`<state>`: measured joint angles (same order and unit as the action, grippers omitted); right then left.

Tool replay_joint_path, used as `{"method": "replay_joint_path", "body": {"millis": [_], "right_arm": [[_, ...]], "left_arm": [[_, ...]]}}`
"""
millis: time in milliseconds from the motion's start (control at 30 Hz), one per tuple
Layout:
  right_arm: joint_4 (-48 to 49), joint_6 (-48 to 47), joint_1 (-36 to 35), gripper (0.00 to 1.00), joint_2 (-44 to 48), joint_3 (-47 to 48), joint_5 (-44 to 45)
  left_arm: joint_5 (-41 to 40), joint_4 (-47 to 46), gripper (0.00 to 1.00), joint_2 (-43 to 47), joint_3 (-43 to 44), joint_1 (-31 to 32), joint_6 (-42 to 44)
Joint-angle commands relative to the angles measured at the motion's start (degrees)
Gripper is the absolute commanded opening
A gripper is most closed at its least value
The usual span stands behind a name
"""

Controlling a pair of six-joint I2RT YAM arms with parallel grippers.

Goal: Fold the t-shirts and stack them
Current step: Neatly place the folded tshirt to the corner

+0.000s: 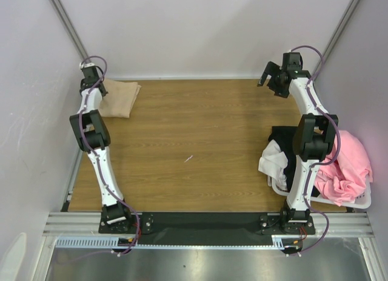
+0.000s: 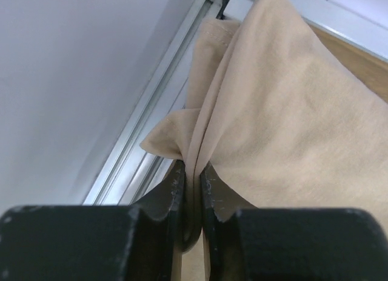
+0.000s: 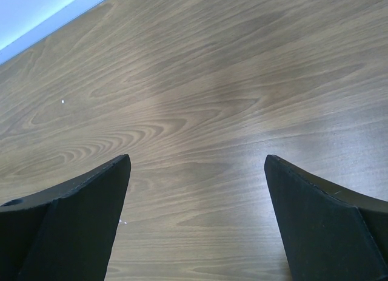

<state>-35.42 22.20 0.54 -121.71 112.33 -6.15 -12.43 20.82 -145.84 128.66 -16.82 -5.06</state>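
Observation:
A folded tan t-shirt (image 1: 119,98) lies at the table's far left corner. My left gripper (image 1: 97,82) is shut on its left edge; in the left wrist view the fingers (image 2: 176,187) pinch a fold of the tan t-shirt (image 2: 285,111). My right gripper (image 1: 270,76) is open and empty above the far right of the table; in the right wrist view it (image 3: 197,162) shows only bare wood between its fingers. A pink t-shirt (image 1: 348,169), a white one (image 1: 273,159) and a black one (image 1: 285,138) are heaped in the basket at the right.
A white plastic laundry basket (image 1: 354,202) stands at the table's right edge beside my right arm. Grey walls close in the table at the back and both sides. A metal rail (image 2: 145,123) runs beside the tan shirt.

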Motion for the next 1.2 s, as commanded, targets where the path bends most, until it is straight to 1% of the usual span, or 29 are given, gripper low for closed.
{"method": "replay_joint_path", "body": {"millis": [0,133,167,233,267,300,367,400,467,533,667,733,767,833,933,967,1067,1133,1167], "right_arm": [[0.6,-0.5,-0.4,1.0,0.8,1.0,0.6],[1.0,-0.5,-0.4,1.0,0.5,1.5,-0.8],[1.1,-0.5,-0.4,1.0,0.5,1.6,-1.1],[1.1,-0.8,-0.4,1.0,0.2,2.5,-1.8],[1.0,-1.0,-0.4,1.0,0.1,2.9,-2.2],[1.2,-1.3,-0.4,1.0,0.1,3.3,-4.0],[2.1,-1.3,-0.4,1.0,0.3,3.2,-6.8],[3.1,-1.0,-0.4,1.0,0.5,3.0,-8.7],[3.7,-0.9,-0.4,1.0,1.5,2.5,-8.9],[4.6,-1.4,-2.2,1.0,2.6,0.8,-8.8],[7.4,-0.8,-2.4,1.0,6.8,-3.1,-9.1],[8.4,-0.6,-2.4,1.0,8.3,-4.6,-9.4],[9.6,-0.5,-2.3,1.0,8.9,-6.1,-9.4],[9.9,-0.4,-2.2,1.0,10.3,-7.0,-9.2],[9.7,-0.9,-2.1,1.0,11.8,-8.3,-7.8],[9.6,-0.9,-2.1,1.0,12.2,-8.5,-6.3],[9.7,-0.4,-1.1,1.0,13.2,-8.1,-5.6],[10.1,0.7,-1.0,1.0,14.5,-8.3,-5.8],[10.7,0.7,0.5,1.0,15.0,-8.4,-6.1]], "left_arm": [[3.1,-0.9,0.17,2.7,-1.4,-0.7,-0.1],[-0.8,1.9,0.18,2.1,0.2,-0.8,-0.3],[-0.7,2.2,0.27,2.2,0.0,-0.8,-0.3],[0.7,1.9,0.41,3.0,-1.1,-0.8,-0.6],[1.4,1.5,0.58,4.3,-1.7,-0.8,-0.7],[2.1,0.1,0.68,5.1,-3.4,-0.8,-1.0],[4.4,-2.0,0.83,7.4,-5.2,-0.7,-1.1],[4.4,-2.7,0.84,7.9,-5.8,-0.7,-1.2],[3.6,-2.4,0.87,9.2,-5.0,-0.7,-1.4],[3.6,-2.4,0.88,10.7,-5.2,-0.6,-1.8],[2.7,-3.4,0.93,15.1,-6.7,1.9,0.0],[3.6,-3.4,0.96,17.0,-6.8,3.1,1.0],[5.3,-3.2,0.96,17.3,-7.0,4.6,2.1],[6.0,-2.9,0.96,18.2,-7.1,6.2,2.9],[7.8,-2.5,0.96,18.7,-8.1,8.9,2.1],[8.4,-2.7,0.96,18.8,-8.7,9.7,1.1],[9.3,-2.3,0.96,17.6,-9.2,10.9,-2.1],[11.4,-1.7,0.94,16.9,-9.2,11.3,-3.8],[11.8,-1.4,0.93,16.4,-9.6,11.5,-5.0]]}}
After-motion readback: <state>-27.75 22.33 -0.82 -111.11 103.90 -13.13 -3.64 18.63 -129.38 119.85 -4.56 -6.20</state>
